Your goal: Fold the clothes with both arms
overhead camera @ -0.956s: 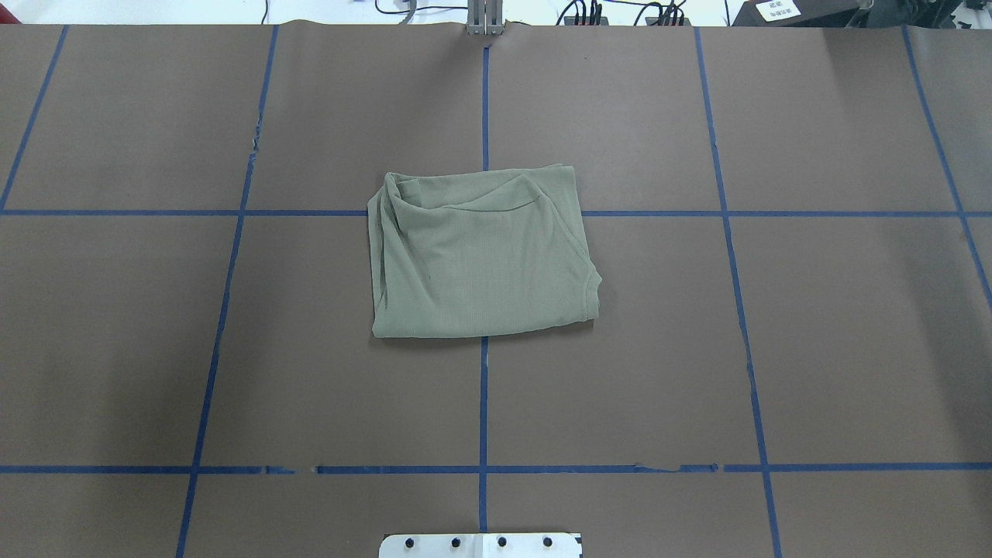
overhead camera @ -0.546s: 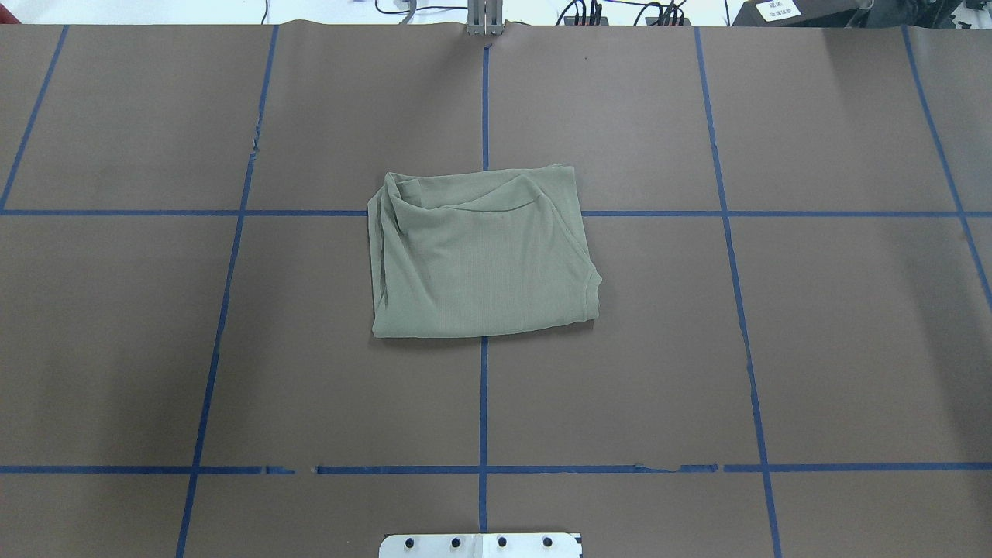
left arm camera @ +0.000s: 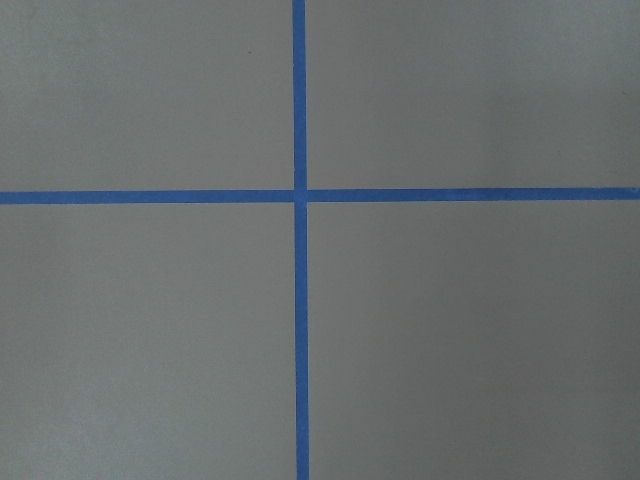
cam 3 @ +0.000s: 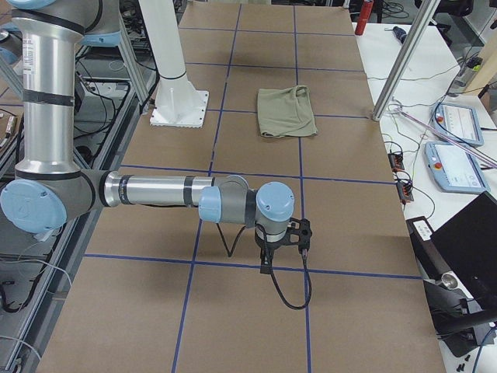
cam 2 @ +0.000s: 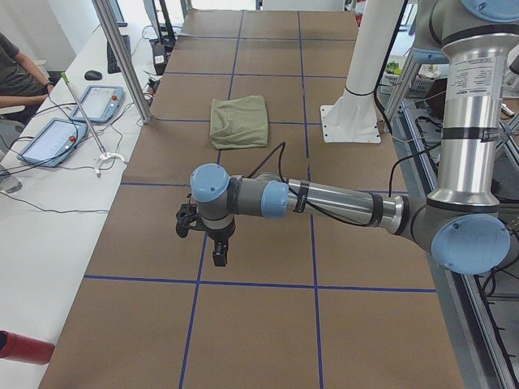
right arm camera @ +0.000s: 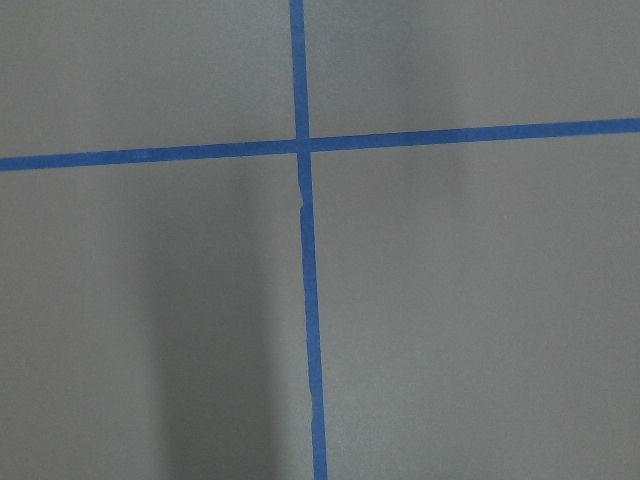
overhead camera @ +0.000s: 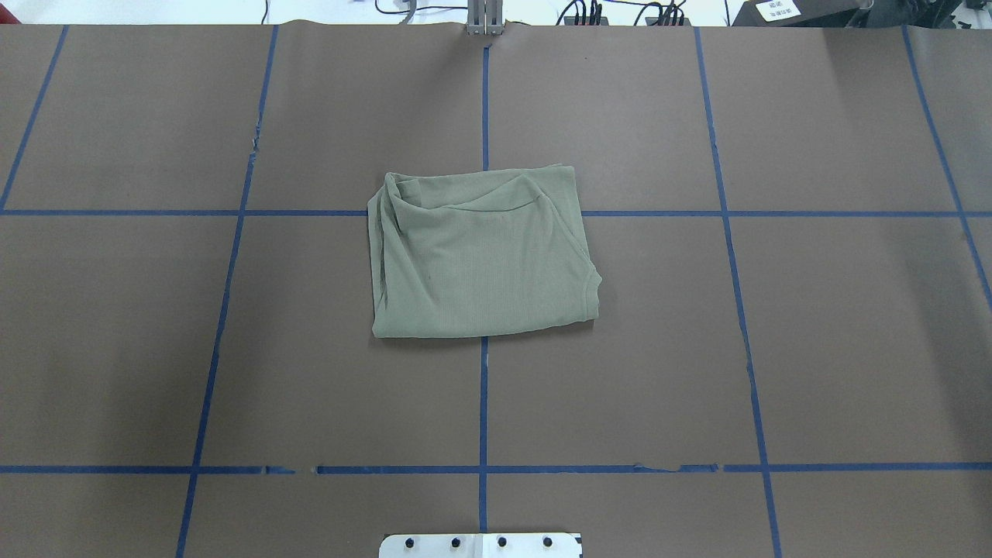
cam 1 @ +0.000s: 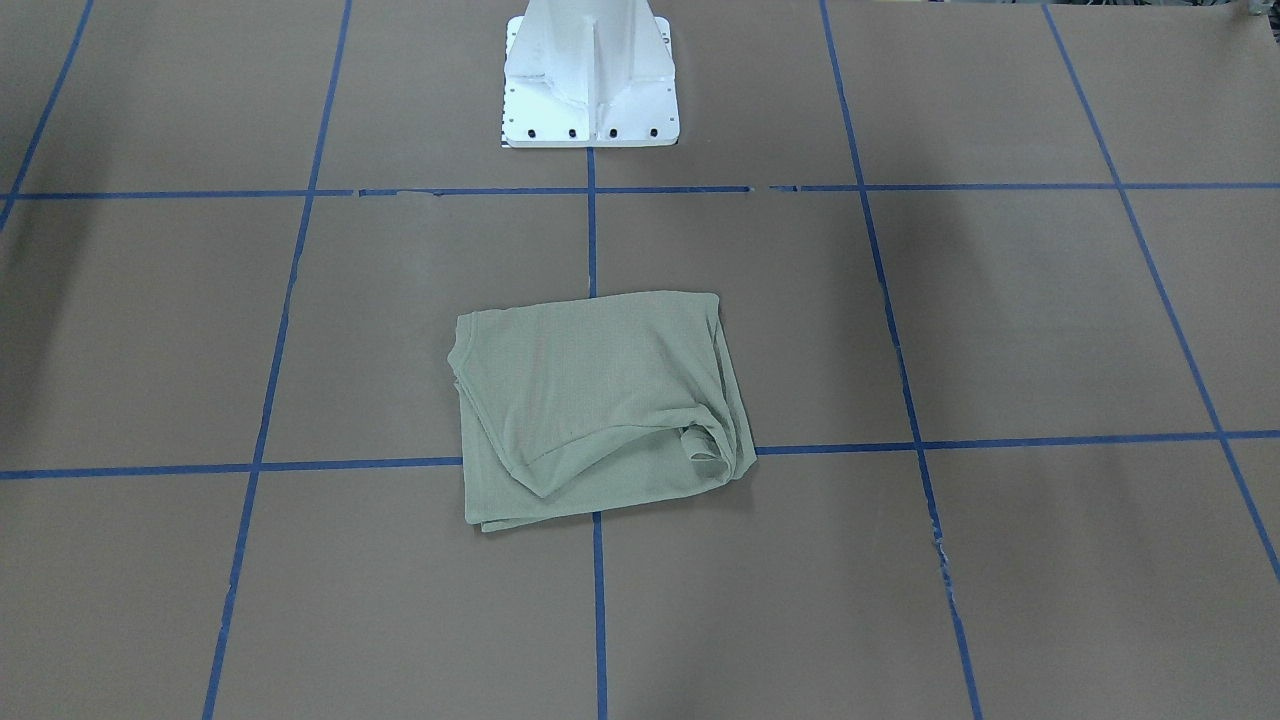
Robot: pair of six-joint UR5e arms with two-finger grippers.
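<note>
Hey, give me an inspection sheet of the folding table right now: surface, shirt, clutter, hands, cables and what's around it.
Surface: brown paper cover with a blue tape grid, lying flat.
Job's things: green shirt folded into a rough rectangle at the centre, neither arm touching it.
Clutter: nothing seen.
Hands: left hand and right hand hang over bare paper, far from the shirt; open or shut cannot be told.
Cables: black cable loops below the right hand.
Surroundings: white pedestal; control tablets; a person's arm.
</note>
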